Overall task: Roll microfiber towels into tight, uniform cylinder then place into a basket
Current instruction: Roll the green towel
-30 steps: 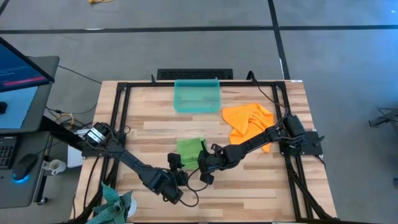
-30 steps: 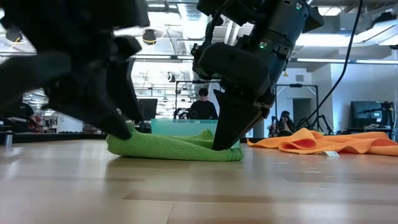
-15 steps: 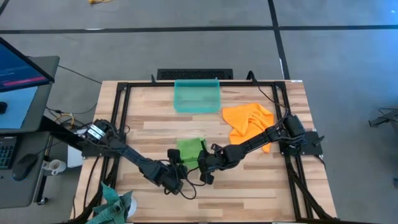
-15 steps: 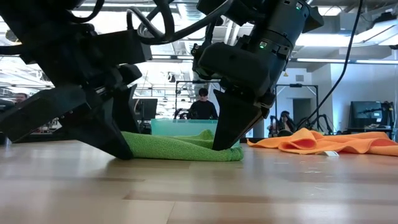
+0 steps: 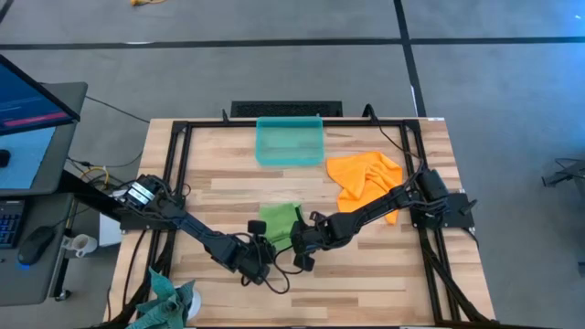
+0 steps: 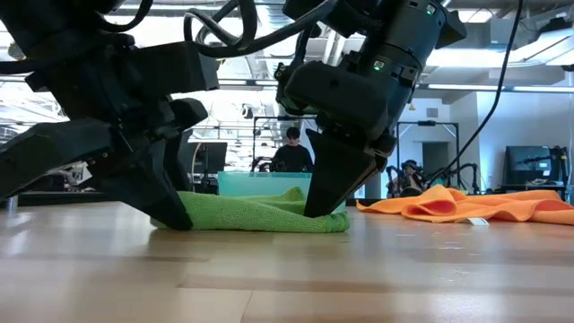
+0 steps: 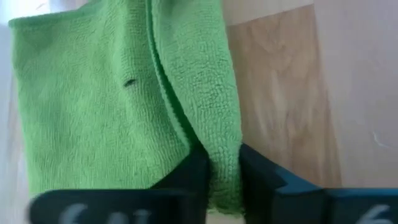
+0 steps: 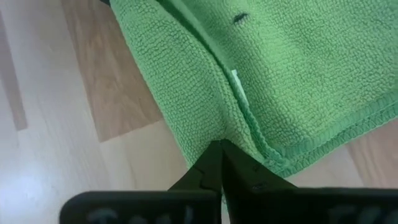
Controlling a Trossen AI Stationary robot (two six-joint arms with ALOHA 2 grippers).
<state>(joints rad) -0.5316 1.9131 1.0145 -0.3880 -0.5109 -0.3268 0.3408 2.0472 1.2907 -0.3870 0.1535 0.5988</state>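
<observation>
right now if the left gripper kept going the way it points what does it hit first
Nothing new: the left gripper is already pinched on the folded edge of the green towel. Pushing straight on, it would only run further into that towel, with the wooden table directly under it. Depth beyond is unclear.

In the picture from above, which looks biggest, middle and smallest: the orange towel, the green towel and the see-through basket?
1. Orange towel, spread out and crumpled.
2. Basket, only a little smaller; these two look close.
3. Green towel, folded small and partly hidden by the left gripper and right gripper pinching it.
</observation>
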